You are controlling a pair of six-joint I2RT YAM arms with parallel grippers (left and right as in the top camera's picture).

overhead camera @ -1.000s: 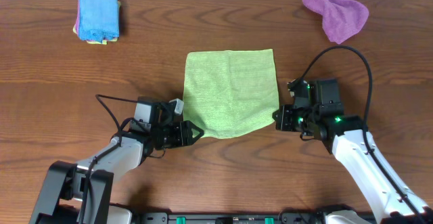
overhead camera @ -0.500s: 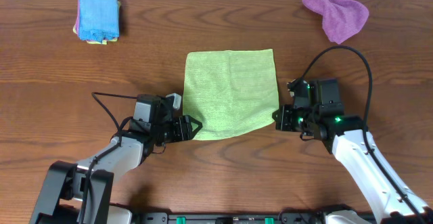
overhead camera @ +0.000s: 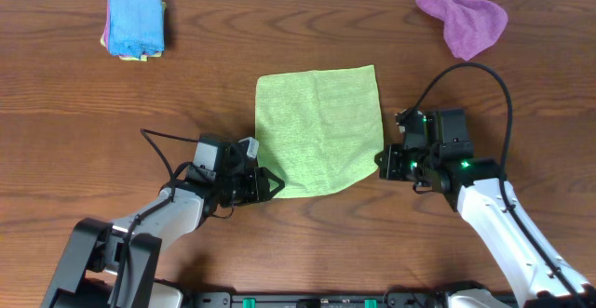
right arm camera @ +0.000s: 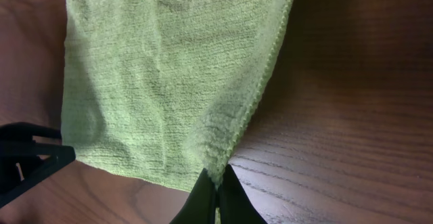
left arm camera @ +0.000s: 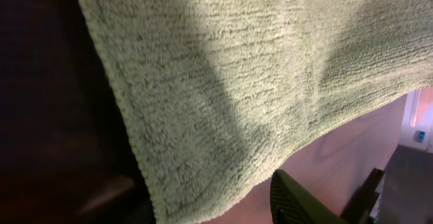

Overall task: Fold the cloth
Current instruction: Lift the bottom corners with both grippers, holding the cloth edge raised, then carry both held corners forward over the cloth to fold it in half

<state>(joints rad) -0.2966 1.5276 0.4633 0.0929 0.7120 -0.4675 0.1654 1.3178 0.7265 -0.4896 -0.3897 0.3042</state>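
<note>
Reaching low, left pincer straddles the cloth; right pincer pinches it.

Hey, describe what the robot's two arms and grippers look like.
The left arm and right arm have white rounded shells and black joints. The left gripper and right gripper are black, with thin tapered fingers. A black cable arcs over the right wrist; a thinner one trails by the left. Small green lights glow on the right wrist.
</note>
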